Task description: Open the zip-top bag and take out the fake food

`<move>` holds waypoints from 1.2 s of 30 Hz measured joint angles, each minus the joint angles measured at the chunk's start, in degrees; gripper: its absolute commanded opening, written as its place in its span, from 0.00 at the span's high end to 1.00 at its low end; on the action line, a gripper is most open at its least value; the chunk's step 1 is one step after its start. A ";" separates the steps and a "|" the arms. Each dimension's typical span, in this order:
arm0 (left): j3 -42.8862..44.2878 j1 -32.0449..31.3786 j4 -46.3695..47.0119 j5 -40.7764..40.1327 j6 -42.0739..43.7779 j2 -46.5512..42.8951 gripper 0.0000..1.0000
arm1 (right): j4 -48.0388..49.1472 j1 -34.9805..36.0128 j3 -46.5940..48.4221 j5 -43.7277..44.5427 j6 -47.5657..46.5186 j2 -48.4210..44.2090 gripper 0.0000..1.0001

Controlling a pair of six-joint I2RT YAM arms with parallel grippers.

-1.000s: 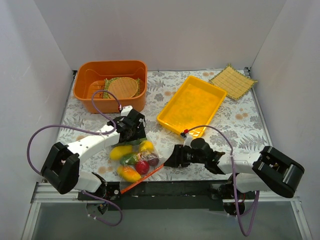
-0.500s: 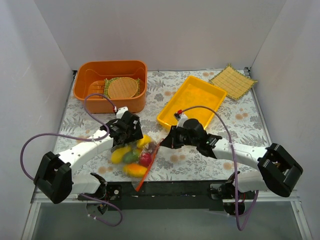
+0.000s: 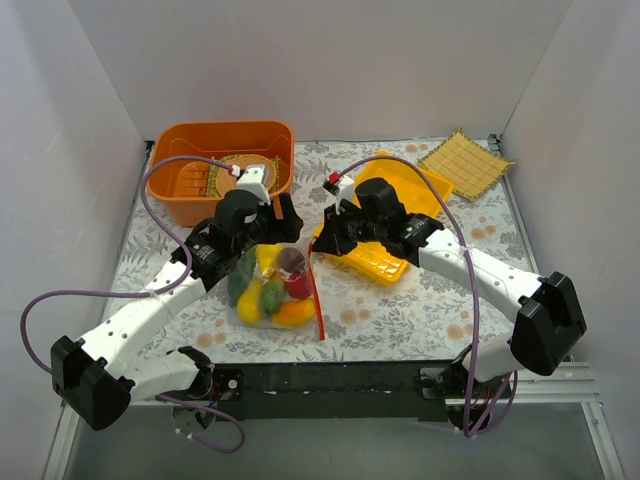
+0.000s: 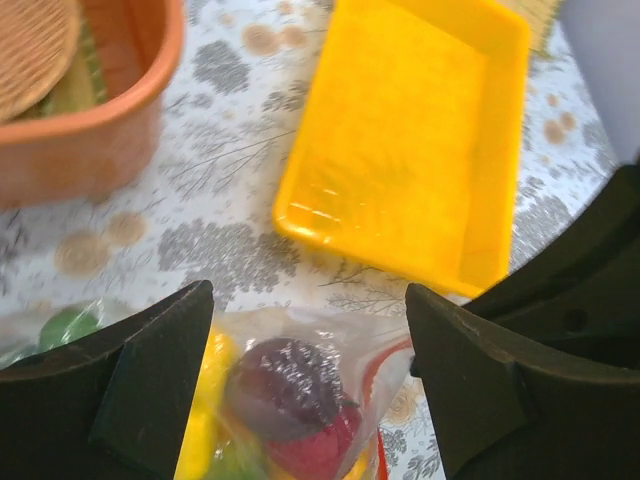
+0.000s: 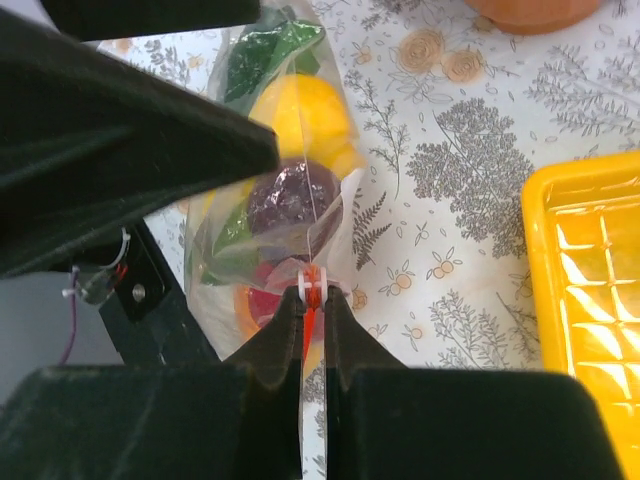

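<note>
The clear zip-top bag [image 3: 270, 290] is held up by my right gripper, holding the fake food [image 3: 296, 288]: yellow, green, red, orange and a dark purple piece [image 5: 293, 196]. Its orange-red zip strip [image 3: 318, 300] runs along the bag's right side. My right gripper [image 5: 313, 290] is shut on that strip [image 5: 313, 276], at a white slider; from above this gripper [image 3: 322, 240] is at the strip's far end. My left gripper [image 4: 310, 370] is open at the bag's far end [image 4: 300, 385], with the bag below its fingers [image 4: 150, 380]. I cannot tell whether they touch it. From above, the left gripper [image 3: 265, 238] is next to the right one.
A yellow plastic tray [image 3: 440, 185] lies right of centre, partly under my right arm. An orange basin [image 3: 185, 185] with a round woven mat [image 3: 240, 165] stands at the back left. A square straw mat [image 3: 465, 160] lies at the back right. White walls close in three sides.
Both arms moved away from the near edge and the bag came with them. The right gripper closed on the zip strip. The strip swung from slanting along the front to running near-to-far.
</note>
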 measured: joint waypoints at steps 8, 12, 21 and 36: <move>2.43 4.74 6.08 21.75 14.88 0.02 0.33 | -11.76 0.81 10.45 -2.19 -7.50 0.04 0.99; 5.68 11.06 6.19 36.26 18.82 0.61 0.38 | -15.08 1.42 11.34 -2.40 -8.90 -0.07 0.99; 13.73 15.54 2.36 60.48 25.09 7.78 0.39 | -23.19 3.30 14.67 -1.68 -10.36 -0.07 0.99; 7.08 14.40 3.87 78.01 25.29 13.79 0.19 | -30.97 4.15 21.81 -0.26 -10.67 -1.31 0.99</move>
